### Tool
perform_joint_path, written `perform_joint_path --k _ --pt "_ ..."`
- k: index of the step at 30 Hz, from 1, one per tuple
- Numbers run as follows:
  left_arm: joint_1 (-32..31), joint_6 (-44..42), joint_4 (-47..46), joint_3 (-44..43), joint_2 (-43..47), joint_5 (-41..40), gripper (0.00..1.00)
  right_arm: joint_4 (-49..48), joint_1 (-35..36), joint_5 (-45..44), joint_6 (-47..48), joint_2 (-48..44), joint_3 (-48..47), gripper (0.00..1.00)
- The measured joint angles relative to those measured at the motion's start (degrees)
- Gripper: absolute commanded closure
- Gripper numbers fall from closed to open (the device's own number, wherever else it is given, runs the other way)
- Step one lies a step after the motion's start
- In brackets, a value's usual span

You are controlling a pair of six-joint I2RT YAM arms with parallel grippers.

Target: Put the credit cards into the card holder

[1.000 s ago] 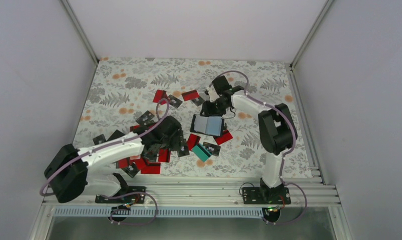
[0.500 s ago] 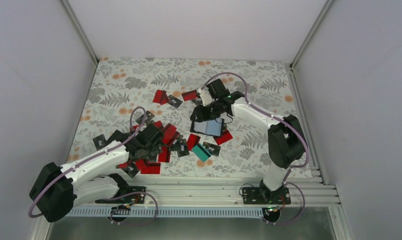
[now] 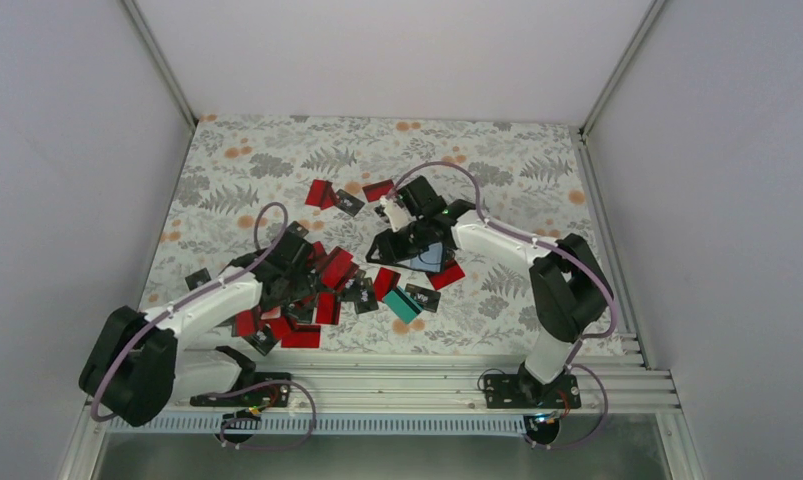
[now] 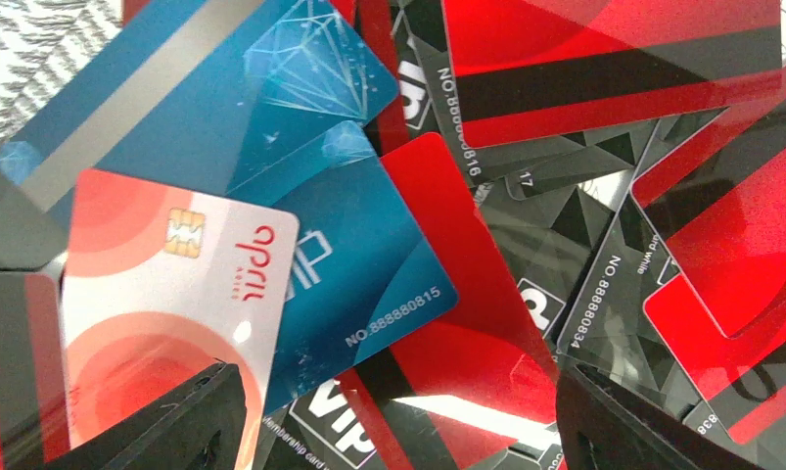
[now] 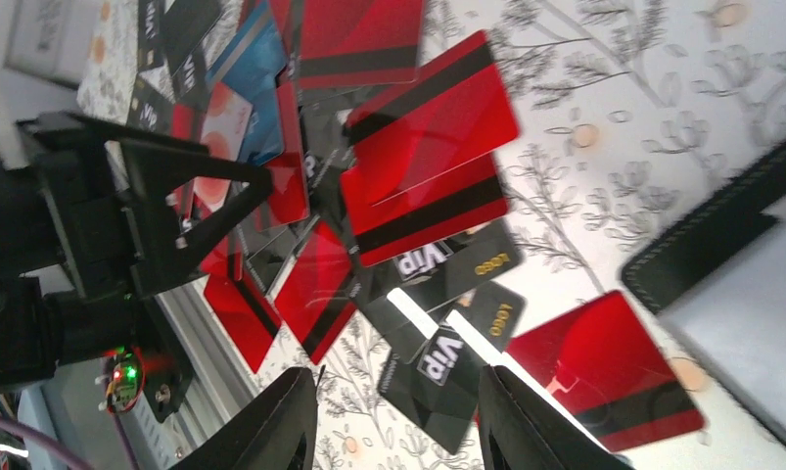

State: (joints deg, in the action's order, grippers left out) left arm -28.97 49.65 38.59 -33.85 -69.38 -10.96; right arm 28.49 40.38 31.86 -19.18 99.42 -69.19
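Fern-print cloth, grey with orange blooms, spread over the whole worktop (image 3: 247, 165). Reaching in from 7 o'clock, the left arm (image 3: 202, 305); from 5 o'clock, folded over the middle, the right arm (image 3: 537, 250).

Poised over the heap, the left gripper (image 4: 398, 436): released, jaws wide apart, black fingers (image 4: 178, 426) at the two bottom corners of its wrist view, no card between them. Hanging by the 9 o'clock side of the pouch, the right gripper (image 5: 398, 426): also released, only cards on the cloth visible through the gap.

Just off the worktop's centre toward 4 o'clock, the card holder (image 3: 427, 257): open, with a pale blue-grey lining and a stitched black edge.

Heaped at 8 o'clock, overlapping every which way, the credit cards (image 3: 317, 295), mostly red and black. Scattered farther out:
- two red cards up at 12 o'clock
- a teal card (image 3: 402, 305) at the holder's 6 o'clock
- a red one peeking from under its 5 o'clock corner

Closest under the left wrist, a blue card (image 4: 369, 274) with a printed number. Lapping over its 9 o'clock side, a white-and-coral chip card (image 4: 163, 284).
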Motion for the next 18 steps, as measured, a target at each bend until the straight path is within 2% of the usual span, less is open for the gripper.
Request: perform_joint_path --k 8,18 --pt "1.09 -1.18 -1.22 -0.46 -5.07 1.57 0.14 -2.45 3.98 0.70 -0.79 0.02 0.35 0.57" --pt "1.33 -1.53 -0.46 -3.67 -8.17 3.65 0.17 -3.23 4.61 0.26 -0.24 0.02 1.07 0.57"
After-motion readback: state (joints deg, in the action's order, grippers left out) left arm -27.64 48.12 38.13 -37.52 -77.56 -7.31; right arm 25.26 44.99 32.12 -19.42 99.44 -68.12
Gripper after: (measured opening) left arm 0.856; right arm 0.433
